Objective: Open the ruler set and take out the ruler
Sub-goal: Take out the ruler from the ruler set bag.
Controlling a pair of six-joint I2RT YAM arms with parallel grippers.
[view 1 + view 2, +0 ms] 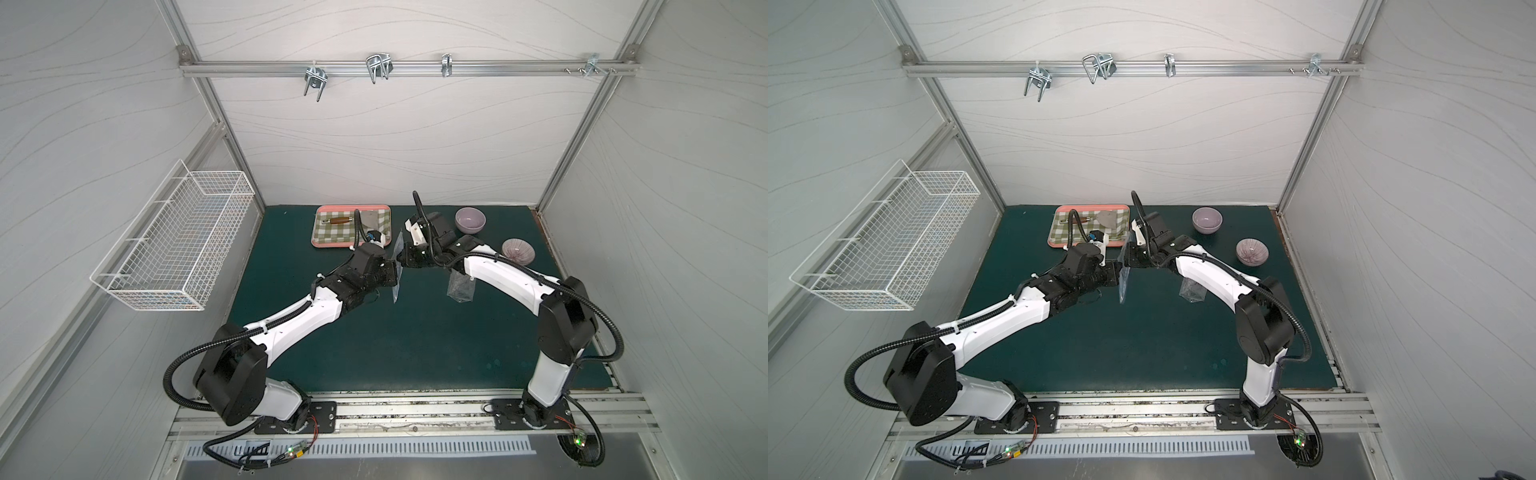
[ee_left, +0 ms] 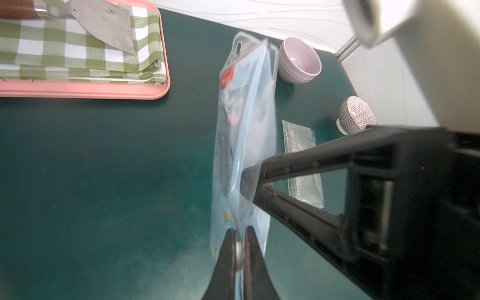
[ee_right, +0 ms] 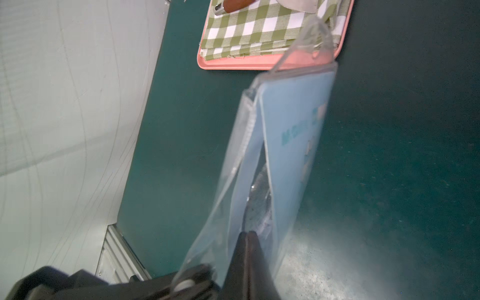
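The ruler set is a clear pouch with a pale blue card, held on edge in the air above the green mat. My left gripper is shut on the pouch's edge, over a small white snap. From the opposite side my right gripper reaches inside the opened pouch. Its jaws are shut on a clear shiny piece, the ruler as far as I can tell.
A clear packet of drawing pieces lies on the mat under the right arm. Behind stand a pink tray holding a checked cloth and spatula, a purple bowl and a striped bowl. A wire basket hangs on the left wall.
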